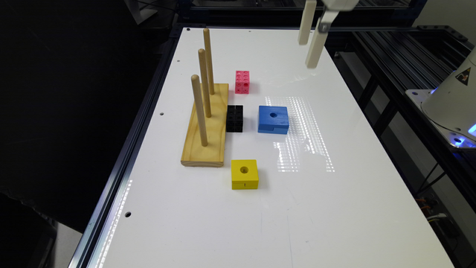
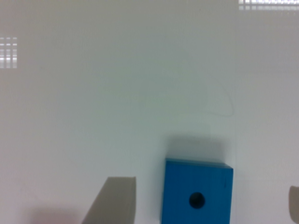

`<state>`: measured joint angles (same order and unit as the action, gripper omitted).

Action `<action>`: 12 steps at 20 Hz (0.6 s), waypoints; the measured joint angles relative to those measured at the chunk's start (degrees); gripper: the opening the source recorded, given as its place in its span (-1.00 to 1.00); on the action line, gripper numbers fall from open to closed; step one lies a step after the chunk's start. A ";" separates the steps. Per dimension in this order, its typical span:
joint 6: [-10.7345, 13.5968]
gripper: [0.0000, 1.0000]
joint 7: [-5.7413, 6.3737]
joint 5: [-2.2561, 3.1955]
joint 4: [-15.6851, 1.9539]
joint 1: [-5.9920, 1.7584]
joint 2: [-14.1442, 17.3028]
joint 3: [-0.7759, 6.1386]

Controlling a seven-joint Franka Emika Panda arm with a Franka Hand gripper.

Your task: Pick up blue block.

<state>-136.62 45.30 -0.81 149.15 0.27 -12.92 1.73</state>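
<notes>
Blue block (image 1: 273, 119) is seen near the centre of the exterior frame, resting flat on the white bench (image 1: 334, 208) with its round hole facing up. In the wrist view the blue block (image 2: 197, 193) sits at the lower middle of the picture, between the two finger shapes of the claw (image 2: 203, 205), which are spread wide apart with nothing held. In the exterior view the claw (image 1: 310, 39) hangs high at the upper right of the frame, well above the bench and well apart from the block.

The step in hand is judged to be the approach. A good grasp would be made by centring the block between the fingers, lining them up with two flat parallel sides, and lowering straight down until the fingers reach past the top edge before closing.

A black studded block (image 1: 235, 118) lies near, toward the centre left, just beside a wooden base (image 1: 208, 130) carrying three upright pegs. A pink studded block (image 1: 242, 82) is seen above it in the frame, and a yellow block (image 1: 244, 174) with a hole lies below the blue one. Room for the fingers seems enough on all sides.

No containers are seen; all three pegs stand bare.
</notes>
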 joint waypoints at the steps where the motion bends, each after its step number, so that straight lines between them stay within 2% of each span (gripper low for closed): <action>1: -0.64 1.00 0.00 0.00 -0.03 0.00 0.66 0.00; 6: -1.13 1.00 0.02 0.00 -0.24 0.00 1.04 0.09; 12: -1.15 1.00 0.48 0.00 -0.56 0.01 1.04 0.61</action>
<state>-137.77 45.78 -0.81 148.59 0.27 -11.87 2.34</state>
